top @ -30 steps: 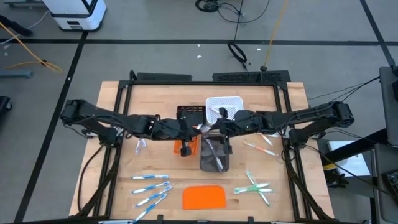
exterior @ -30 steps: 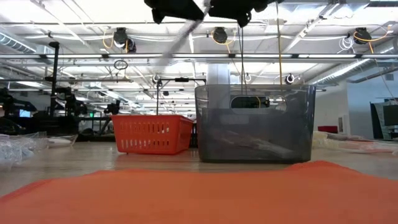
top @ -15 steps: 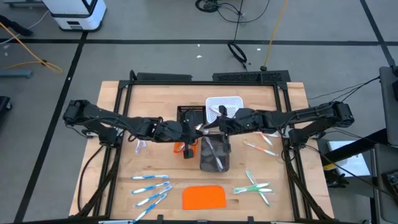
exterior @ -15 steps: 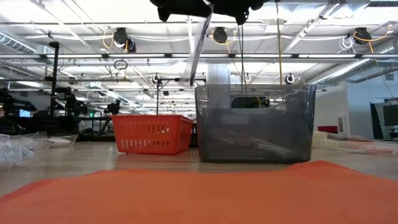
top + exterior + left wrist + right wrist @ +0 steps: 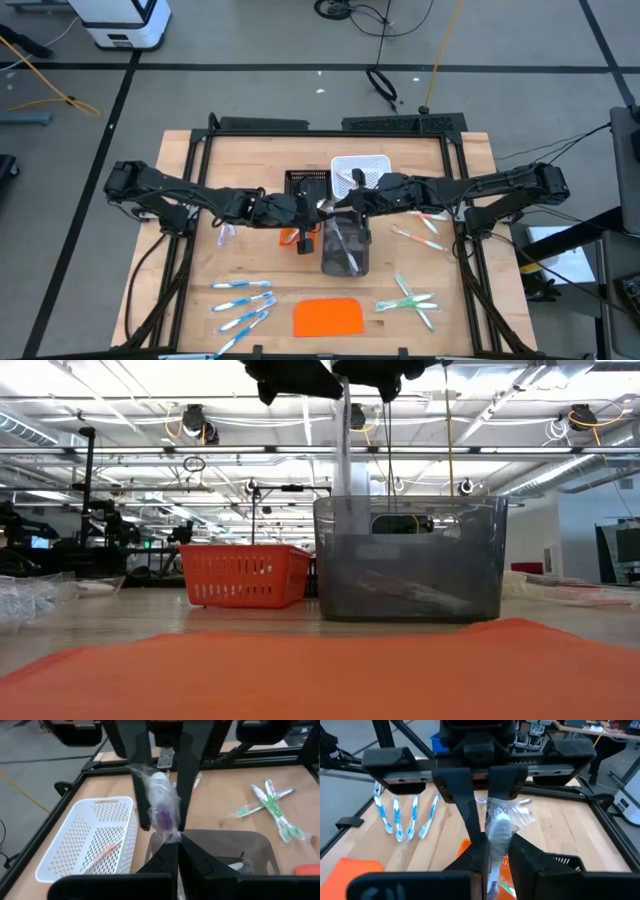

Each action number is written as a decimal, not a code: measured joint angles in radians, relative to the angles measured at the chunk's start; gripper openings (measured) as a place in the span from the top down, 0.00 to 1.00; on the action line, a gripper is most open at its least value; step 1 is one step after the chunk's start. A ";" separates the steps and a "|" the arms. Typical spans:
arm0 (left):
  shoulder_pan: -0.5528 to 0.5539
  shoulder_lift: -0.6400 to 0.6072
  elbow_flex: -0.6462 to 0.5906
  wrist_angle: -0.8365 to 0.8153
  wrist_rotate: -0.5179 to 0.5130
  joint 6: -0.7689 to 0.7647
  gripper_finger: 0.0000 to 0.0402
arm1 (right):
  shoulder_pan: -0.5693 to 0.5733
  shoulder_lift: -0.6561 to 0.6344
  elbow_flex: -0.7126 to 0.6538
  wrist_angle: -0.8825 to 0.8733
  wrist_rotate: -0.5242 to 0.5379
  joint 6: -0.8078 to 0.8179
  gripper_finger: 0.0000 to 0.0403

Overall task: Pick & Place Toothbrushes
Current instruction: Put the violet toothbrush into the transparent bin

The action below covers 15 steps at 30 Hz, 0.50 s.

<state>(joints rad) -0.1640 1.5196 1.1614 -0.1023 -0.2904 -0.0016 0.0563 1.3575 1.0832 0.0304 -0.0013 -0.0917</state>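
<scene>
1. High view: both arms reach in from the sides and meet at mid-frame. The left end effector (image 5: 306, 212) and the right end effector (image 5: 336, 207) sit just beside each other, over the upper-left corner of the grey bin (image 5: 345, 252).
2. Between them is one wrapped toothbrush (image 5: 343, 440). In the low view it hangs nearly upright from the dark fingers at the top of the frame. Its lower end is level with the bin's rim, at the bin's left edge.
3. The left wrist view shows the left end effector's fingers closed to a narrow point, pinching the crinkled wrapper at one end of the brush.
4. In the same view the right end effector's fingers straddle the brush head from the opposite side. They look pressed against the wrapper, so I judge that both arms grip the same brush.
5. The relation that matters: the brush's long axis is vertical and points down into the bin directly beneath it, not along the tabletop. Neither arm is nearer, since both are on it.
6. Other toothbrushes lie loose on the tabletop: a blue group (image 5: 245, 298) at lower left, a green group (image 5: 410, 300) at lower right and pink ones (image 5: 420, 238) at right. All are well apart from the end effectors.
</scene>
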 joint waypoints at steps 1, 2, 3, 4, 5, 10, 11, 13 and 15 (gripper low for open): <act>0.003 0.000 0.000 -0.001 0.001 0.000 0.98 | 0.000 0.000 0.000 -0.007 0.000 0.000 0.90; 0.006 0.000 0.000 -0.001 0.001 0.000 0.98 | 0.000 0.000 0.000 -0.012 0.000 0.000 0.90; 0.007 0.000 0.000 -0.001 0.001 0.000 0.98 | 0.000 0.000 0.000 -0.012 0.000 0.000 0.90; 0.008 0.000 0.000 -0.004 0.001 0.000 0.98 | 0.000 0.000 0.000 -0.013 0.000 0.000 0.90; 0.009 0.000 0.000 -0.009 0.000 0.000 0.98 | 0.000 0.000 0.000 -0.017 0.000 0.000 0.90; 0.012 0.000 0.000 -0.021 -0.001 0.002 0.98 | 0.000 0.000 0.000 -0.034 -0.001 0.020 0.90; 0.012 0.000 0.000 -0.029 -0.002 0.003 0.98 | 0.000 0.000 0.000 -0.044 -0.001 0.023 0.90; 0.012 0.000 0.000 -0.041 -0.007 0.008 0.98 | 0.000 0.000 0.000 -0.067 -0.001 0.027 0.90; 0.012 0.000 0.000 -0.046 -0.027 0.009 0.98 | 0.000 0.000 0.000 -0.076 -0.002 0.039 0.90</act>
<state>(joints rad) -0.1520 1.5196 1.1614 -0.1487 -0.3173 0.0074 0.0563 1.3575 1.0832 -0.0458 -0.0036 -0.0527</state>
